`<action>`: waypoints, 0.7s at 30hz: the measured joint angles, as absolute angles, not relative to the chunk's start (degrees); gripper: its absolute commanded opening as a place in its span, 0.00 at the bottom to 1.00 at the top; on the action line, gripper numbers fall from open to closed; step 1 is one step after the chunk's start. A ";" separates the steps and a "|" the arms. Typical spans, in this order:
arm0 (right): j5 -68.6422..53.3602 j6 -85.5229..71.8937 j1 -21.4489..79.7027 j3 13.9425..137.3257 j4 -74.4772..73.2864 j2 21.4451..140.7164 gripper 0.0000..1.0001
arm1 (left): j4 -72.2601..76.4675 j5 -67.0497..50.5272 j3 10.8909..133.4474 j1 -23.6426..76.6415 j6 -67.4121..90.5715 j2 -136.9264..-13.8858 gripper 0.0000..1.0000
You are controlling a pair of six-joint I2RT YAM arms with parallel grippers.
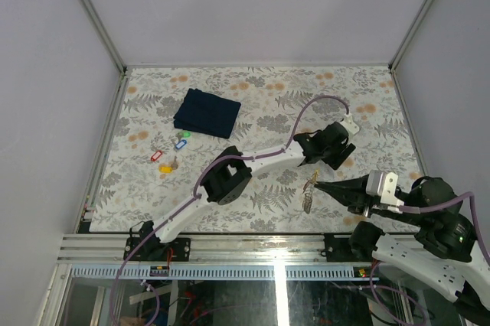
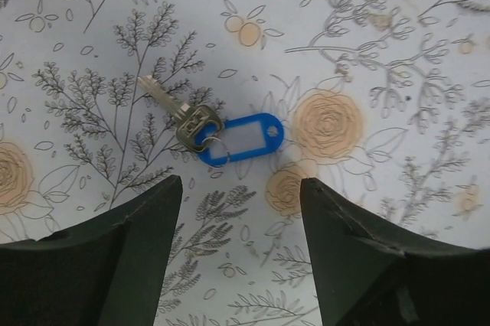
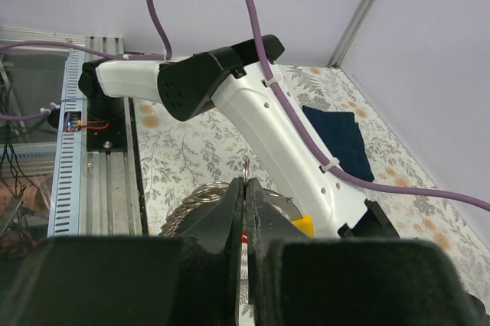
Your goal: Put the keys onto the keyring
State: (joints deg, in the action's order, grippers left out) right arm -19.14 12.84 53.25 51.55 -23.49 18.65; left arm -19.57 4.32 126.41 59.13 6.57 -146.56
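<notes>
My left gripper [image 2: 241,180] hangs open above a blue-tagged key [image 2: 237,138] that lies flat on the floral table, its metal blade pointing up-left. In the top view this gripper [image 1: 331,146] is at centre right and hides that key. My right gripper [image 1: 318,183] is shut on the keyring [image 1: 308,192], which dangles at its tip near the front edge. In the right wrist view the jaws [image 3: 246,184] pinch a thin metal edge, with the keyring's loops [image 3: 199,191] to their left and a yellow tag [image 3: 303,224] to their right. Red [image 1: 157,156], blue [image 1: 181,143], green [image 1: 182,134] and yellow [image 1: 164,168] keys lie at left.
A dark blue folded cloth [image 1: 207,112] lies at the back left. The left arm [image 1: 230,175] stretches diagonally across the table's middle, close behind the right gripper. Grey walls ring the table, and a metal rail [image 1: 230,246] runs along the front edge.
</notes>
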 measured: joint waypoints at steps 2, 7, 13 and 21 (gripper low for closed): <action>-19.49 12.75 53.25 50.92 -23.51 18.33 0.00 | -20.12 5.50 127.55 59.13 5.45 -147.79 0.61; -19.99 12.64 53.25 50.33 -23.53 17.87 0.00 | -20.32 7.79 129.54 59.13 3.68 -148.90 0.54; -20.56 12.67 53.25 50.33 -23.55 17.76 0.00 | -19.92 8.38 130.58 59.13 2.87 -149.01 0.47; -20.64 12.75 53.25 50.06 -23.55 17.76 0.00 | -19.14 8.32 130.61 59.09 2.87 -150.26 0.45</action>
State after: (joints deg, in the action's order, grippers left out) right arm -20.64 12.75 53.25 50.06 -23.55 17.76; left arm -19.14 8.32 130.61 59.09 2.87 -150.26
